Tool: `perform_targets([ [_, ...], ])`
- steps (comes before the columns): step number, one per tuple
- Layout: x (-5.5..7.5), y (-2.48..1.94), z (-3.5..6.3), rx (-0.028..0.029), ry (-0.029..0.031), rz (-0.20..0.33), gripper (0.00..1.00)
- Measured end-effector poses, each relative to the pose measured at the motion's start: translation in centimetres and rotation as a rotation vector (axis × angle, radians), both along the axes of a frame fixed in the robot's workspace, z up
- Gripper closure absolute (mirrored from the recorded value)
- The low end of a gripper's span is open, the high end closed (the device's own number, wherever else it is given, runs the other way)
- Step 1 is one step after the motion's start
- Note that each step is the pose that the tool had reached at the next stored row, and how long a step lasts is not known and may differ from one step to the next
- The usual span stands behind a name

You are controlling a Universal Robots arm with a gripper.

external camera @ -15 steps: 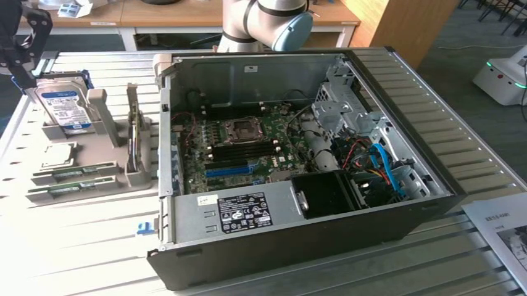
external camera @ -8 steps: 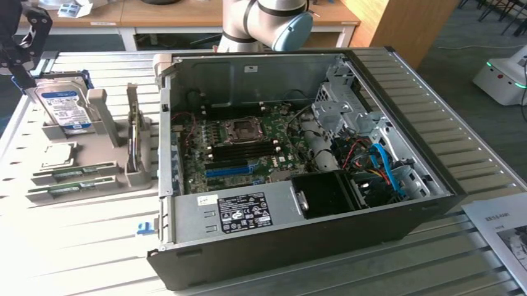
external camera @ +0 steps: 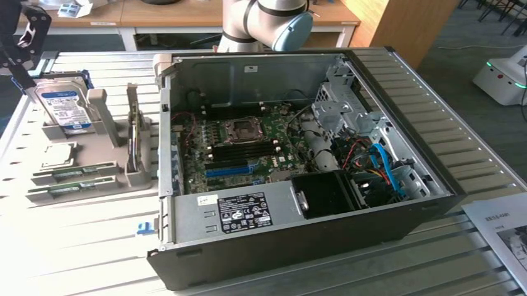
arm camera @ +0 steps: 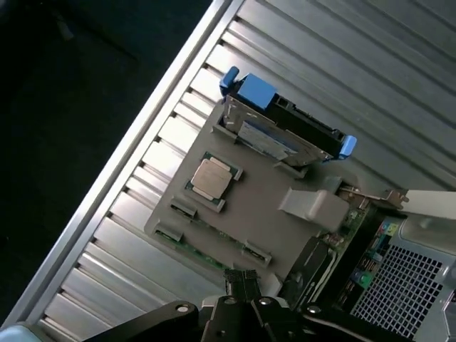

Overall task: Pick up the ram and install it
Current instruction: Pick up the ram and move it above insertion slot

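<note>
From where I stand, the arm [external camera: 263, 21] rises behind the open computer case [external camera: 272, 216]. Its black hand [external camera: 23, 55] hangs at the exterior view's far left, above the end of the grey holder [external camera: 99, 105] where the hard drive [external camera: 66, 105] stands upright. The hand's fingers are pressed together and there is nothing between them. In the wrist view the hand [arm camera: 241, 285] is poised over the holder [arm camera: 263, 206], clear of everything on it.

The ram [external camera: 81, 171] lies flat in a slot along the holder's near edge, a narrow green stick, with a second stick [external camera: 73, 187] just beside it in the next slot. Both are apart from the hand, and in the wrist view the ram [arm camera: 206, 249] shows as a green strip along the holder's rim.

A processor chip [external camera: 56, 154] sits in its recess between the sticks and the hard drive. A card [external camera: 133, 132] stands on edge in the side of the holder nearest the case.

Inside the case the motherboard [external camera: 247, 148] lies exposed. The slatted metal counter [external camera: 74, 246] also carries a small blue clip [external camera: 145, 229] near the case's front corner and a printed sheet [external camera: 502, 228] at the exterior view's right.
</note>
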State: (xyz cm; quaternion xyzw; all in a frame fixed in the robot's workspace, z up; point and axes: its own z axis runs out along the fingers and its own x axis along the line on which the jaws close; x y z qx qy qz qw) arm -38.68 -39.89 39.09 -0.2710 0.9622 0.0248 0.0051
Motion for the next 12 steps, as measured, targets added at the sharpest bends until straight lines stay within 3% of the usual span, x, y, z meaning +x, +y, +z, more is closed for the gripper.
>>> perform_targets([
  [12, 0.0, 0.0, 0.0, 0.0, 0.0001, 0.188, 0.9],
])
